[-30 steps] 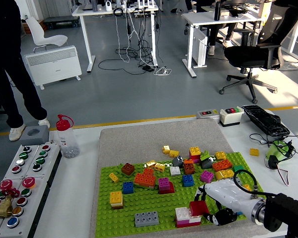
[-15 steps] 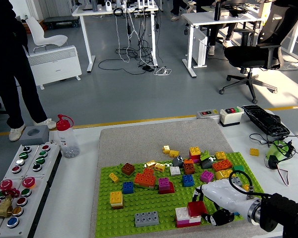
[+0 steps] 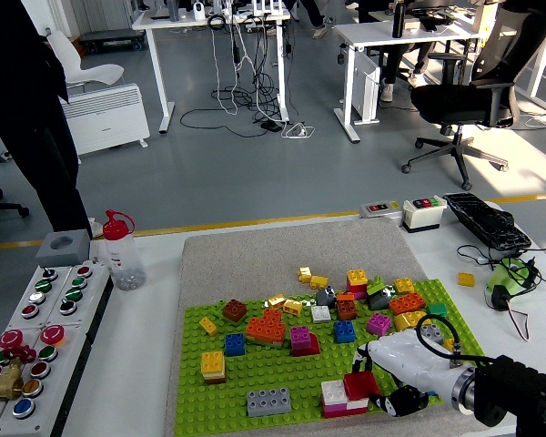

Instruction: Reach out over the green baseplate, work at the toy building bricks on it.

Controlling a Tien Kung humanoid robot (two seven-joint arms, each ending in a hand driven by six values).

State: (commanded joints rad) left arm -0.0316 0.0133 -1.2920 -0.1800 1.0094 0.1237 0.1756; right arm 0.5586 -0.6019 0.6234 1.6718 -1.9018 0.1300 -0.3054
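Observation:
The green baseplate [image 3: 282,378] lies on a grey mat and carries several bricks of many colours. My right hand [image 3: 382,378], white with black fingers, comes in from the lower right and lies over the plate's near right part. Its fingers are curled on a red brick [image 3: 360,384] that sits beside a white and pink brick [image 3: 333,397]. A grey brick [image 3: 268,401] lies near the front edge. A yellow and orange stack [image 3: 213,365] and a blue brick [image 3: 235,344] stand to the left. My left arm is out of sight.
A button box [image 3: 32,332] fills the left edge, with a red-capped bottle [image 3: 123,251] behind it. Cables, a green device [image 3: 507,278] and a loose yellow brick [image 3: 467,279] lie at the right. A person's dark legs [image 3: 36,118] stand at the far left.
My right hand has slid a little left and down with the red brick. The person at the far left has stepped closer to the table's corner.

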